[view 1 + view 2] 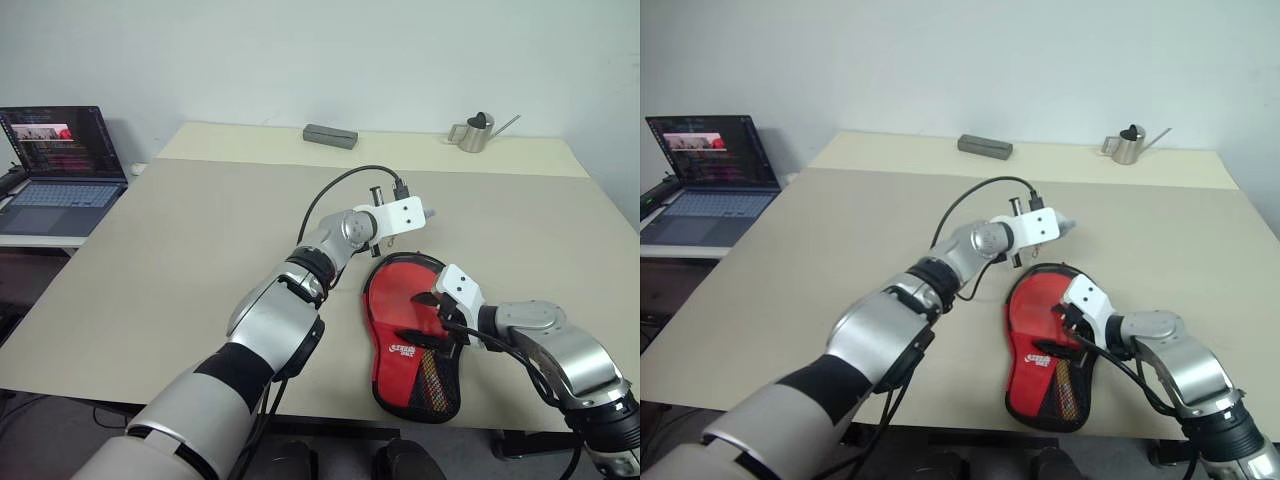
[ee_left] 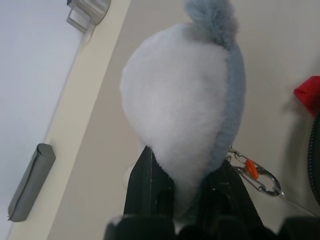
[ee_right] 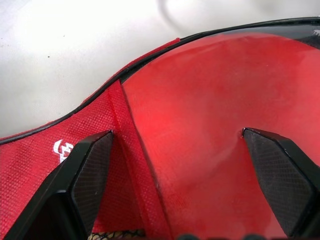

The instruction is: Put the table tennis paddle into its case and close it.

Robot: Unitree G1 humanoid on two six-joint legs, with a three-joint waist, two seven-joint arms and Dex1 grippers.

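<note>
One red case, white lettering, mesh panel

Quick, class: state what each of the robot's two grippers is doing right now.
Left gripper: shut on the fluffy white-and-grey charm, above the table.
Right gripper: open, holding nothing, its fingers over the red case.

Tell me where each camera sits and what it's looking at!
Left eye view: on the head, looking down over the table; both arms show, with the case in the middle.
Right eye view: beside it on the head, same scene, with both arms.
Left wrist view: on the left wrist, looking along the left gripper, shut on a fluffy white and grey pompom.
Right wrist view: on the right wrist, looking along the open right gripper over the red case.
Shared: the eye views and the left wrist view all show the grey box.
</note>
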